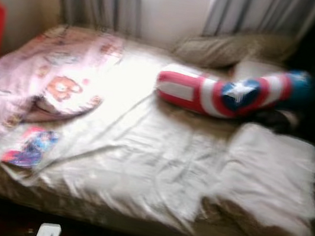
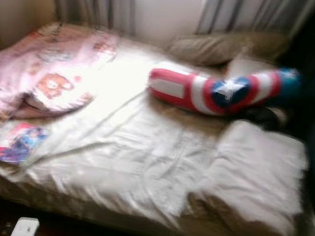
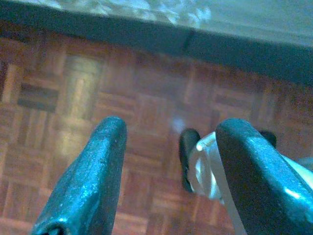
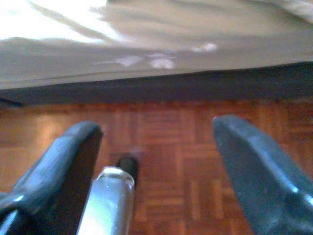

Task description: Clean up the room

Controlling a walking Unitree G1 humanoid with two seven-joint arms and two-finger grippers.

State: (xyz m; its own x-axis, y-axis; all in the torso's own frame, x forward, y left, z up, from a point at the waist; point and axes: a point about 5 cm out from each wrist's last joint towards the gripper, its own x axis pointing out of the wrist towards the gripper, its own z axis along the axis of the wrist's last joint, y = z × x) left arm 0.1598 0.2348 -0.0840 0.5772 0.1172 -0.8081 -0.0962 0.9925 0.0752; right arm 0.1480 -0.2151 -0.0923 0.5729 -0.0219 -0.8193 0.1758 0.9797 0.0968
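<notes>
Unmade bed seen from its side, both grippers low over the floor.

A rumpled white sheet (image 1: 140, 151) covers the bed (image 1: 147, 221). A pink blanket (image 1: 37, 81) is bunched on the left, with a colourful book (image 1: 30, 147) just beside its lower edge. A red, white and blue bolster (image 1: 227, 93) lies near the pillows (image 1: 228, 48). The left gripper (image 3: 166, 171) and right gripper (image 4: 156, 166) hang over the wooden floor (image 3: 146, 98), fingers spread apart, holding nothing.
</notes>
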